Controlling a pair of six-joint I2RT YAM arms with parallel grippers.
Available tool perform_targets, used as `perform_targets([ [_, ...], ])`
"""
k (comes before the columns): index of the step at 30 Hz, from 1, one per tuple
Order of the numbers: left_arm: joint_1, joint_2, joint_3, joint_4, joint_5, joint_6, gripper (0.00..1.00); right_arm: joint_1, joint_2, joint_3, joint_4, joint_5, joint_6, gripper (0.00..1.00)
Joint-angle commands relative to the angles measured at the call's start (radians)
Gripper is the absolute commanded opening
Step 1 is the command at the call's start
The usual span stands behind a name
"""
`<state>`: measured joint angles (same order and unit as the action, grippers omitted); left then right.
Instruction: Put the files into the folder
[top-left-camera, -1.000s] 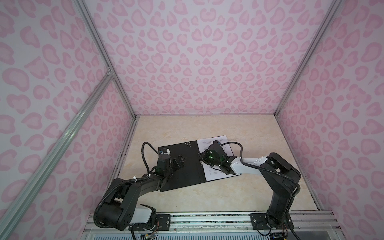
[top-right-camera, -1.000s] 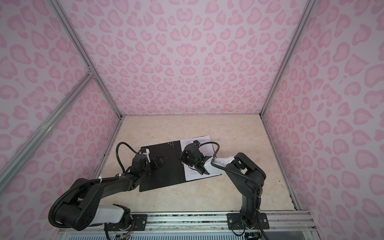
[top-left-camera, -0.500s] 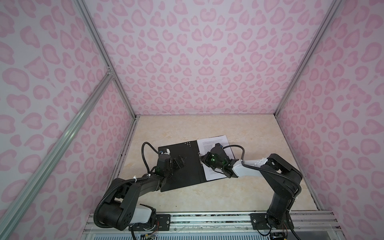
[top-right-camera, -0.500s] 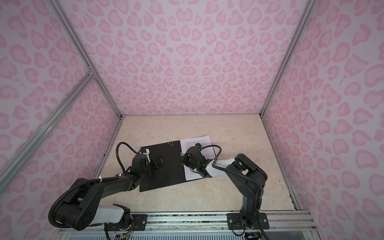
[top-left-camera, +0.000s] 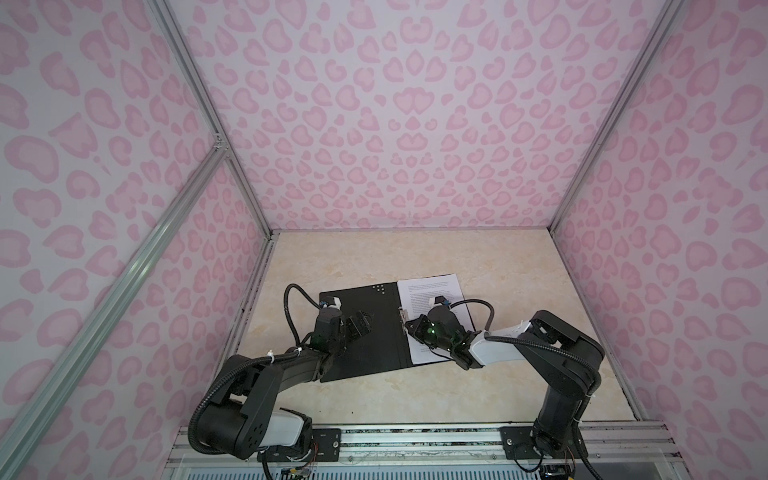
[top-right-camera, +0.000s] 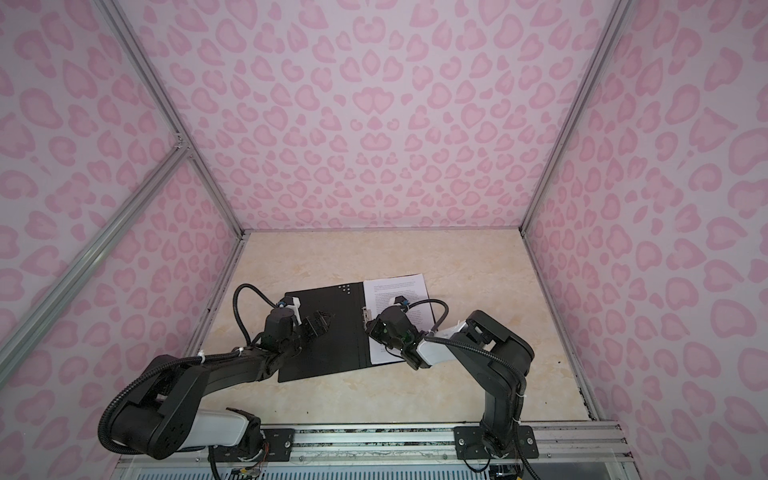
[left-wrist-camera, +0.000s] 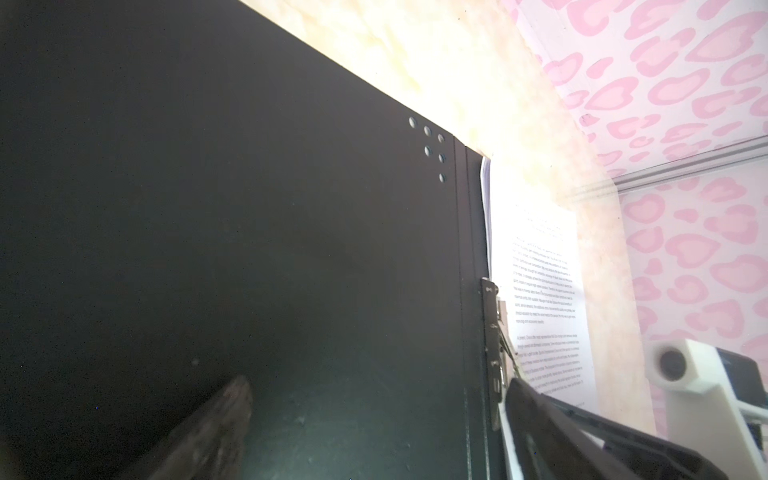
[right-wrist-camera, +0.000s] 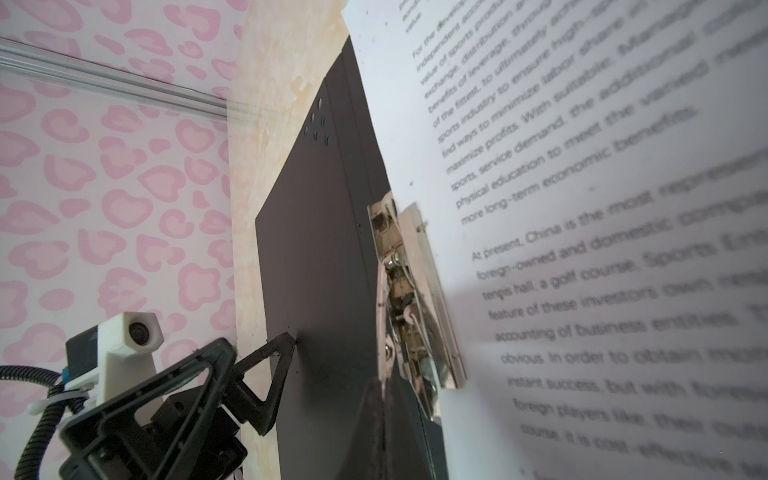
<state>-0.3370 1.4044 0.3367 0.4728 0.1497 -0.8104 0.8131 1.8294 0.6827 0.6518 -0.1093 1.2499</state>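
Left arm is reaching low and forward, left gripper gaping wide, holding nothing, one tip touching the open folder on its black left cover. Right gripper, at its 3 o'clock, is sitting fully closed against the metal clip; can't tell if it's pinching anything. Files are lying on the right cover.
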Motion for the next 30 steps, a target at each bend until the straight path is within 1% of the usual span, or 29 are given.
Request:
perform_targets([
  [1, 0.0, 0.024, -0.013, -0.276, 0.0, -0.034, 0.98, 0.006, 0.024, -0.039, -0.04, 0.028, -0.025, 0.0],
  [4, -0.001, 0.028, -0.013, -0.276, -0.001, -0.034, 0.98, 0.014, 0.024, -0.06, -0.057, 0.058, -0.054, 0.0],
  [9, 0.0, 0.034, -0.013, -0.276, -0.005, -0.037, 0.98, 0.041, 0.028, -0.055, -0.151, 0.131, -0.11, 0.0],
  [11, -0.001, 0.034, -0.013, -0.276, -0.006, -0.037, 0.98, 0.044, 0.038, -0.062, -0.162, 0.147, -0.12, 0.0],
  [23, -0.002, 0.034, -0.012, -0.276, -0.016, -0.036, 0.98, 0.068, 0.122, -0.066, -0.193, 0.194, -0.124, 0.0],
  [30, -0.002, 0.037, -0.01, -0.276, -0.013, -0.035, 0.98, 0.095, 0.134, -0.038, -0.274, 0.244, -0.131, 0.0],
])
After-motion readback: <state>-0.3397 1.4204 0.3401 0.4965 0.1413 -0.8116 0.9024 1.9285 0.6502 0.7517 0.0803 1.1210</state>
